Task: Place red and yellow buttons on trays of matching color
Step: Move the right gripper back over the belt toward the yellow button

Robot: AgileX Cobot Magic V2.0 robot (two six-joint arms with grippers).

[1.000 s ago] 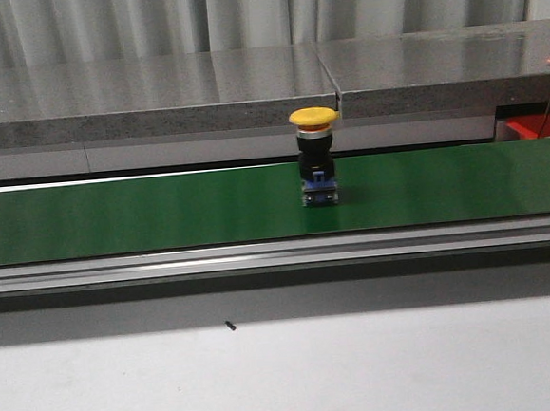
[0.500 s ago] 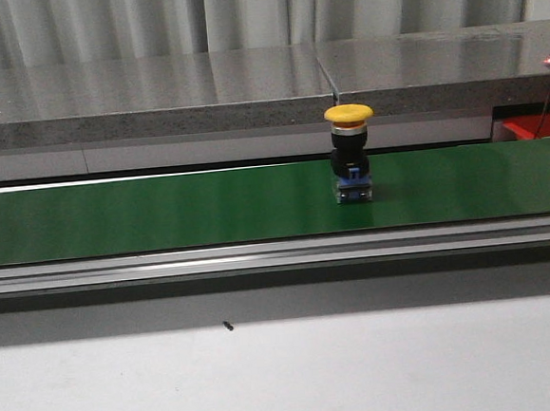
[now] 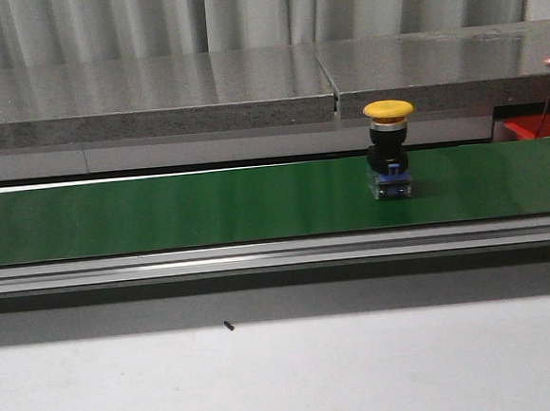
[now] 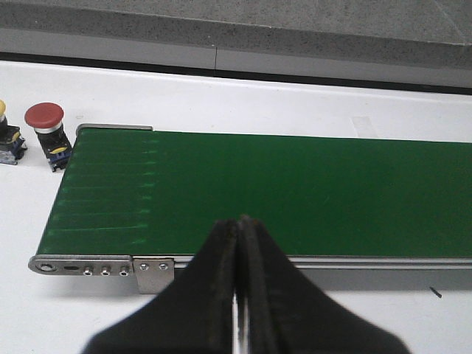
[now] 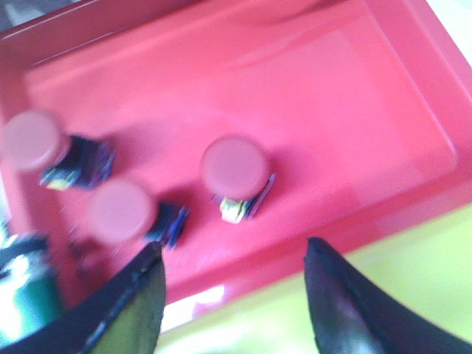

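A yellow button point(image 3: 392, 161) stands upright on the green belt point(image 3: 161, 212), right of centre in the front view. My left gripper point(image 4: 239, 225) is shut and empty over the belt's point(image 4: 295, 192) near rail. Beyond the belt's end stand a red button point(image 4: 47, 125) and part of a yellow button point(image 4: 6, 136) on the white table. My right gripper point(image 5: 234, 254) hangs open and empty above the red tray point(image 5: 346, 125), which holds three red buttons point(image 5: 234, 173). A strip of the yellow tray point(image 5: 369, 287) shows beside the red one. Neither gripper appears in the front view.
A grey stone ledge point(image 3: 246, 84) runs behind the belt. An aluminium rail point(image 3: 260, 256) borders the belt's near side, with white table point(image 3: 288, 376) in front. A corner of the red tray point(image 3: 540, 126) shows at far right.
The yellow button has travelled to the right along the belt, from the middle to right of centre.
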